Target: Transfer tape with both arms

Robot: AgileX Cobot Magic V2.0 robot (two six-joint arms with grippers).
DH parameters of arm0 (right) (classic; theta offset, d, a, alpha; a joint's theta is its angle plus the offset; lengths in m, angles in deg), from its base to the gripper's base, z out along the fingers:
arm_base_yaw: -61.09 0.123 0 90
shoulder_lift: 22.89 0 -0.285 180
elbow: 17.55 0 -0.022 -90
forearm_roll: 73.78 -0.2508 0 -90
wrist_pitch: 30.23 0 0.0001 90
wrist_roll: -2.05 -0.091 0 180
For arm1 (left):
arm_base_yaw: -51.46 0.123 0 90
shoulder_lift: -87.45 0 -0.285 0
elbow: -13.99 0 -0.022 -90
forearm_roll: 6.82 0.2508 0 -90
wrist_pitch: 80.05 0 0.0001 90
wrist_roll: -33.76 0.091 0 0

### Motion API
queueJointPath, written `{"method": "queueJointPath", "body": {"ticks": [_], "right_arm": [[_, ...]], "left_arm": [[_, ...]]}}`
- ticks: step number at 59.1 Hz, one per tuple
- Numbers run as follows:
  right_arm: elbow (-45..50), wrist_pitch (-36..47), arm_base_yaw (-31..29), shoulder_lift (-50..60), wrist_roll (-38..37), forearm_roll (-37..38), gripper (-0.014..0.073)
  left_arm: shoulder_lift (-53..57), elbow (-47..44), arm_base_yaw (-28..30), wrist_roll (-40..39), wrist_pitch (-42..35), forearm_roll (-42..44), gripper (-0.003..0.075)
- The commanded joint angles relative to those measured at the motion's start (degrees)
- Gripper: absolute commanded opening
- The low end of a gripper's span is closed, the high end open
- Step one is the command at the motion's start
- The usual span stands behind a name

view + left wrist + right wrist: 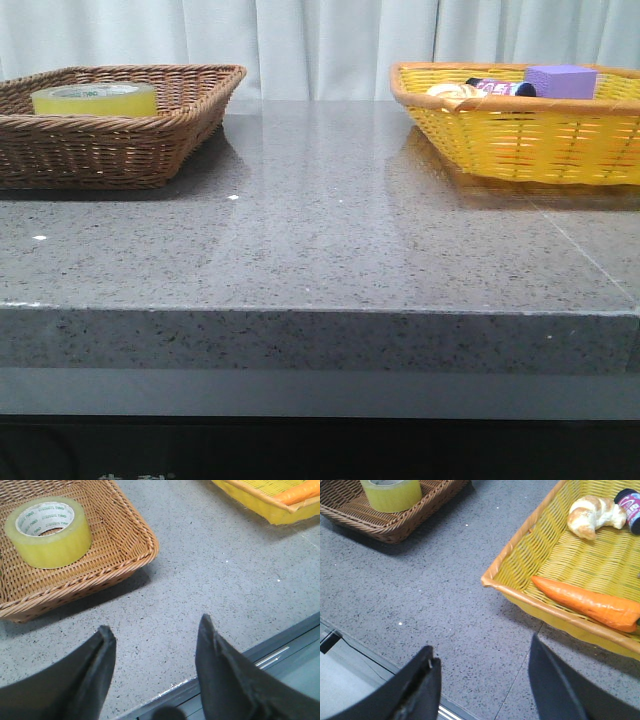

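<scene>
Tape [94,99] lies flat in the brown wicker basket [150,150], core hole up, near the basket's back corner and close to its walls. Not yet touched.

Left gripper [155,635]: released, jaws part open, nothing between them; it hangs over the bare table [320,230] at the near edge, well apart from the brown basket.

Right of the brown basket, across a clear stretch of table, stands the yellow basket [520,140]. It holds a carrot [587,601], a croissant [592,512], a dark can [632,507] and a purple block [560,80].

Right gripper [482,667]: also released and empty, over the table's near edge, just short of the yellow basket's front rim.

Risks, as judgement:
- The brown basket's sloped wall stands between the left gripper and the roll. A low approach could catch the rim and drag the basket.
- The roll is wide and smooth. A grip across the outside may slip, while one finger through the core could snag the wicker floor.
- Handover in mid-air: if the left lets go before the right has closed, the roll drops and may roll off the table's edge.
- The yellow basket is crowded, so the roll could land on the carrot and tilt.
</scene>
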Motion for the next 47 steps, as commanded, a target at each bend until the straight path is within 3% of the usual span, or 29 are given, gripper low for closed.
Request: {"method": "queueJointPath", "body": {"ticks": [1, 10, 27, 32, 47], "right_arm": [[-1.45, 3.62, -0.23, 0.12, -0.75, 1.25, 0.0370], [-1.45, 2.96, -0.23, 0.12, -0.75, 1.25, 0.0267], [-1.45, 2.44, -0.23, 0.12, -0.75, 1.25, -0.0027], [-1.45, 2.08, -0.23, 0.12, -0.75, 1.25, -0.0073], [-1.45, 1.51, -0.23, 0.12, -0.75, 1.30, -0.0067]], "left_arm": [[0.18, 1.44, -0.36, -0.66, -4.64, 0.20, 0.0367], [0.18, 1.44, -0.36, -0.66, -4.76, 0.20, 0.0332], [0.18, 1.44, -0.36, -0.66, -4.76, 0.20, -0.0020], [0.18, 1.44, -0.36, -0.66, -4.65, 0.20, -0.0020], [0.18, 1.44, -0.36, -0.66, -3.69, 0.20, -0.0020]]}}
